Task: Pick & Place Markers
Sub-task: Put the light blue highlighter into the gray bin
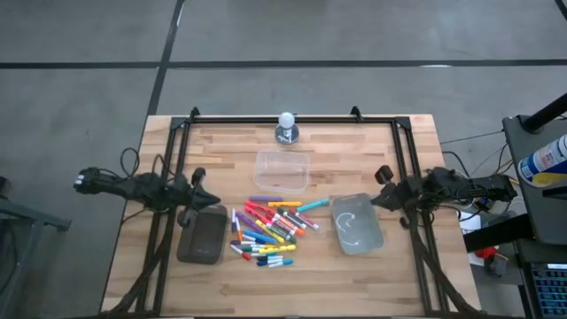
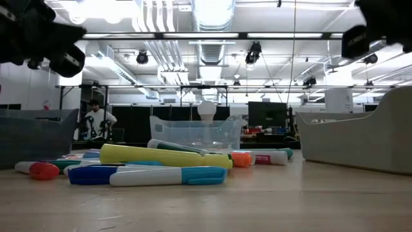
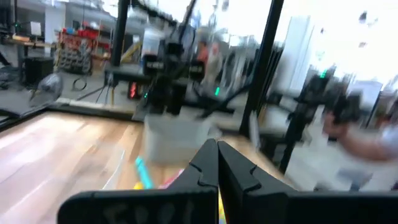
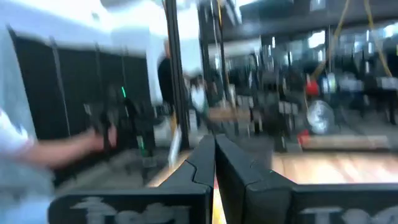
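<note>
The markers (image 1: 268,229) lie in a loose heap at the middle of the tabletop (image 1: 354,275) — short capped pens in red, pink, yellow, blue, orange, perhaps purple. Left end effector (image 1: 205,197) and right end effector (image 1: 379,200) hover at the sides, fingers together, holding nothing.

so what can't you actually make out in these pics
- Exact count of the markers: high view, they overlap and are too small.
- Far markers: low view, the nearest ones hide them.
- Clear tub contents: high view, too faint to tell.
- Table ahead of the left claw and right claw: wrist views, blurred.
</note>
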Robot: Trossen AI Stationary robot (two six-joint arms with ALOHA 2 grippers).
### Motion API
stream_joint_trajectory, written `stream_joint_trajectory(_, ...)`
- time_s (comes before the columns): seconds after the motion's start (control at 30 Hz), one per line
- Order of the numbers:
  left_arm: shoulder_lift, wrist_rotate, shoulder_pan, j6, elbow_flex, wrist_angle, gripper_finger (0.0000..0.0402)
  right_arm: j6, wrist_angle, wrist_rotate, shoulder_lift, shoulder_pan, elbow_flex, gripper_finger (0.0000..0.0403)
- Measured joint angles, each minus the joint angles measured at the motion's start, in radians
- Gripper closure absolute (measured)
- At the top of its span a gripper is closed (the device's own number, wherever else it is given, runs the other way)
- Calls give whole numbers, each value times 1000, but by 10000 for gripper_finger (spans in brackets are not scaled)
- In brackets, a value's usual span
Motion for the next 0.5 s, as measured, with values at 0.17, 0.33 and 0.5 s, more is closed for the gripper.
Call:
stream_joint_trajectory(0.17, 0, 1, 0, -138, 0, 88, 402, 123, 190, -3, -1, 0, 0, 394)
stream_joint_trajectory(0.33, 0, 1, 0, -113, 0, 110, 402, 75, 181, -3, 7, 0, 0, 394)
stream_joint_trajectory(0.5, 1, 3, 0, -86, 0, 109, 402, 18, 156, 59, 63, 0, -1, 394)
